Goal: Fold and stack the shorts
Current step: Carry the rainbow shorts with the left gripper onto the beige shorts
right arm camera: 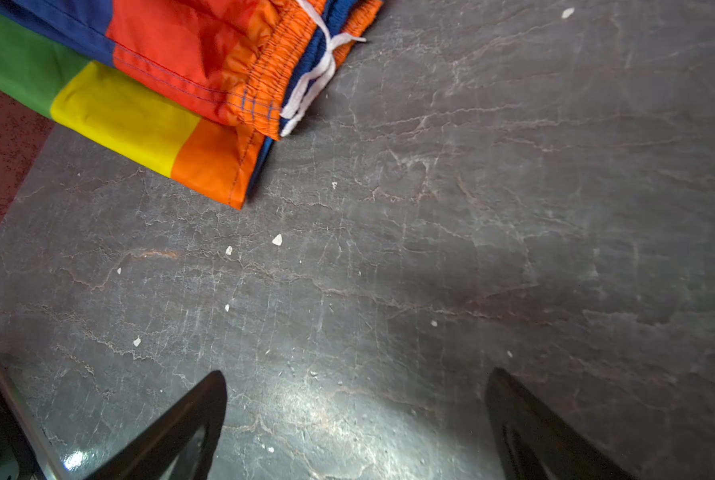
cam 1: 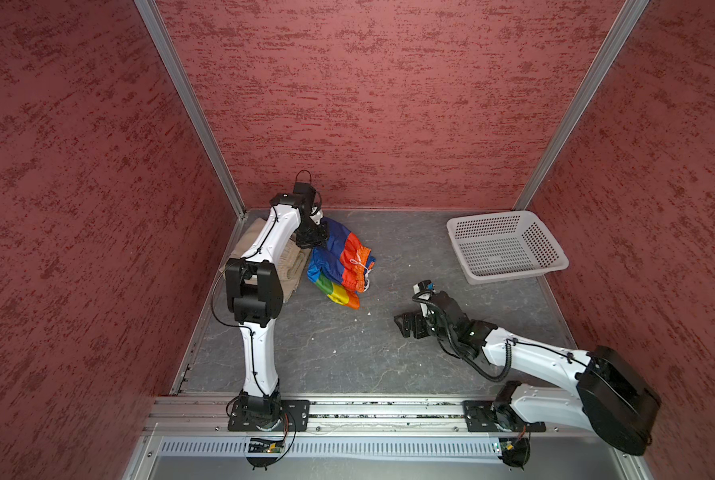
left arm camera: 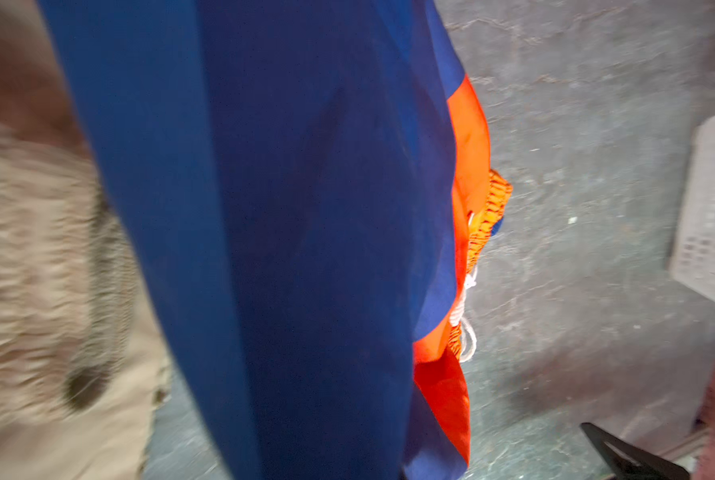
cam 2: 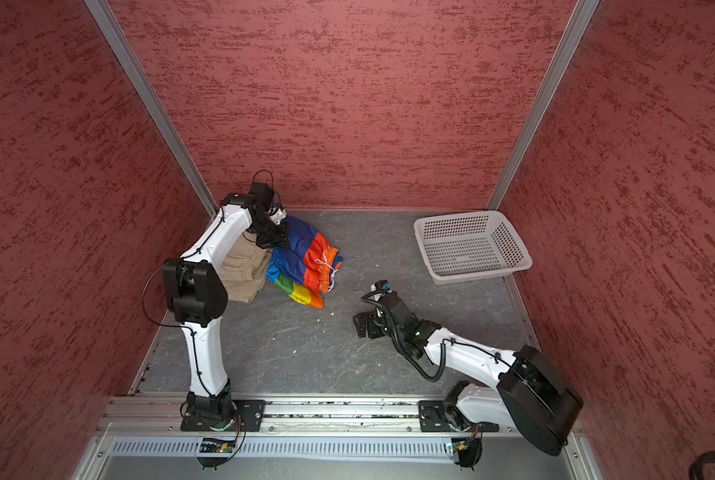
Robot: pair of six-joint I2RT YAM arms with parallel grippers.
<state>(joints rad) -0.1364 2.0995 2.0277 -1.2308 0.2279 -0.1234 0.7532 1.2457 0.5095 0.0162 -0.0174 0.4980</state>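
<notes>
- The shiny rainbow-striped shorts with navy panels [cam 1: 339, 262] [cam 2: 305, 262] lie folded on the dark grey stone-patterned table [cam 1: 347, 353], towards its far left corner, as seen in both top views.
- The left gripper [cam 1: 312, 239] [cam 2: 271, 239] is closed together on the far navy edge of these shorts. That edge is lifted, so navy cloth [left arm camera: 305, 249] hangs across the left wrist view and hides the fingertips.
- The plain beige cloth shorts with a gathered waist [cam 1: 295, 264] [cam 2: 243, 270] [left arm camera: 35, 249] lie just beside the striped pair, partly hidden under the left arm; the two edges appear to touch.
- The right gripper [cam 1: 405, 326] [cam 2: 362, 326] [right arm camera: 355, 374] is held low over bare table, with its fingers [right arm camera: 189, 415] wide apart and nothing between them.
- The striped shorts' orange waistband and white drawstring [right arm camera: 318, 70] lie well ahead of those fingers.
- A white perforated plastic basket [cam 1: 517, 274] [cam 2: 484, 276] stands at the far right.
</notes>
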